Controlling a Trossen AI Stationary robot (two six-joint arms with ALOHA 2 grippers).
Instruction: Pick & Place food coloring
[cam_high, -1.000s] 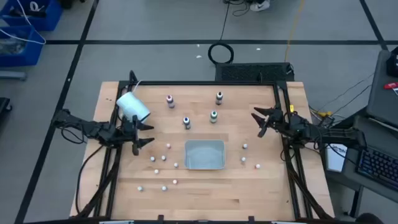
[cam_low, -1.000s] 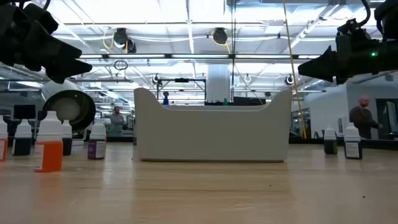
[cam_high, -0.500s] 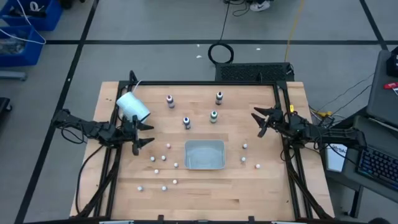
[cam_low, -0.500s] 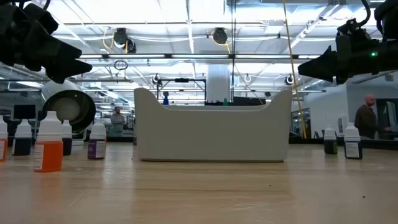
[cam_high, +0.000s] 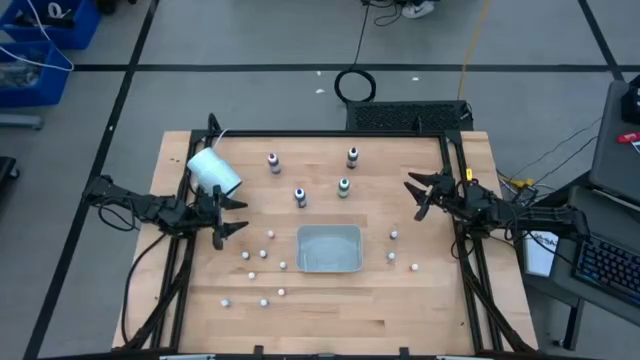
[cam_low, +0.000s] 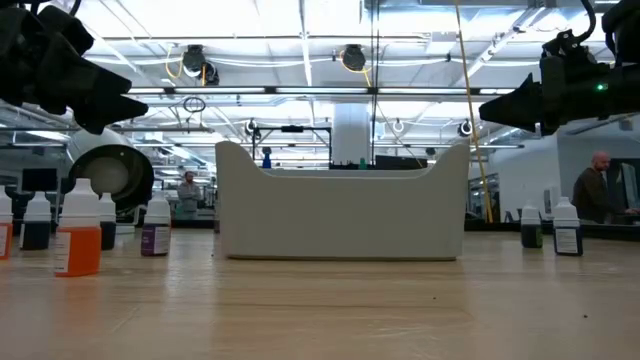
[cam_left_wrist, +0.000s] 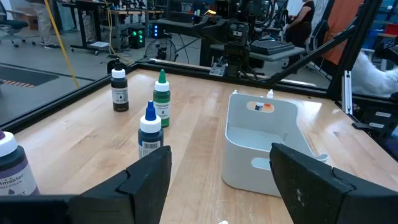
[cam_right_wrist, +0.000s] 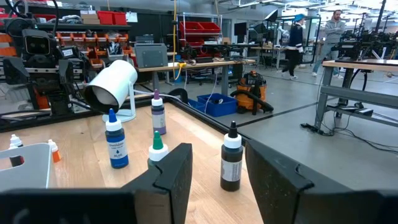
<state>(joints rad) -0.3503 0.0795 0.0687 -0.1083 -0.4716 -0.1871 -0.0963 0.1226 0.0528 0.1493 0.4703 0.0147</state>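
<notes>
Nothing placed yet — all four large food coloring bottles upright on the counter, clustered behind the white bin, apart from each other. Bin interior looks empty from above. Whole pick-and-place left to do. Left gripper hovering near the counter's left edge just beside the tipped white cup, fingers spread, holding nothing. Right gripper by the right edge — fingers parted, empty, aimed at the bottles.

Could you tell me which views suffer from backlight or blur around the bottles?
Low view: bright ceiling lights leave both arms as silhouettes, and the white bin fills the centre. Left wrist view: the purple bottle at the edge is soft, while the green bottle is sharp.
</notes>
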